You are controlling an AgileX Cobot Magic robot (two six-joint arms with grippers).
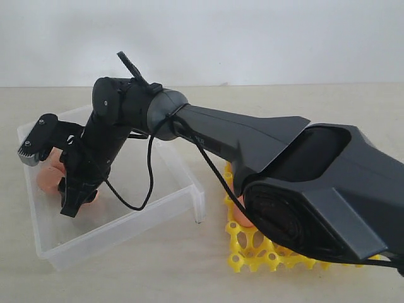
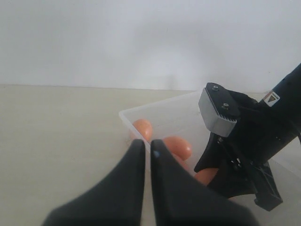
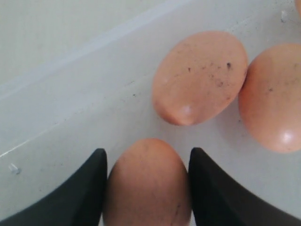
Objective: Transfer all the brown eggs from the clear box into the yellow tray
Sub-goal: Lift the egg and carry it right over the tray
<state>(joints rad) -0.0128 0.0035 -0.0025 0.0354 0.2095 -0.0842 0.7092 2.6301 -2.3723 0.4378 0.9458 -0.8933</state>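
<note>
Between the right gripper's (image 3: 148, 150) jaws a brown egg (image 3: 148, 188) is clamped, low in the clear box (image 3: 70, 94). Two more eggs (image 3: 200, 77) touch each other just beyond its tips. The left gripper (image 2: 146, 148), pressed together, hangs nearby. The yellow tray (image 1: 252, 252) lies to the right of the box.

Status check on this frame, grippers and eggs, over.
Right gripper shut on a brown egg in the clear box. Left gripper shut, empty. Two neighbouring eggs lie apart from it.
</note>
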